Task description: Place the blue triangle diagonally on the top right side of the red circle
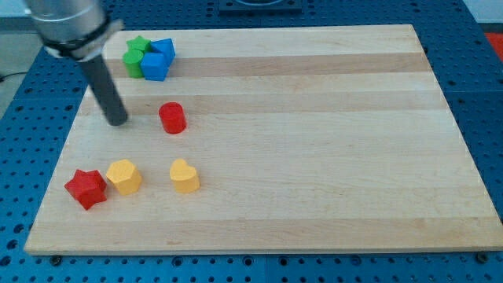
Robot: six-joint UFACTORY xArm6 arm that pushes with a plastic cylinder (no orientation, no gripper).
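Observation:
The red circle (172, 118) is a short red cylinder standing on the wooden board (314, 141) at the view's left. Two blue blocks sit close together near the top left corner. The upper one (165, 49) looks like the blue triangle. The lower one (155, 67) looks like a cube. Both lie above the red circle and slightly to its left. My tip (116, 123) rests on the board to the left of the red circle, with a gap between them, and below the blue blocks.
A green star (140, 44) and another green block (133, 61) touch the blue blocks on their left. A red star (86, 189), a yellow hexagon (124, 176) and a yellow heart (184, 176) lie in a row near the bottom left.

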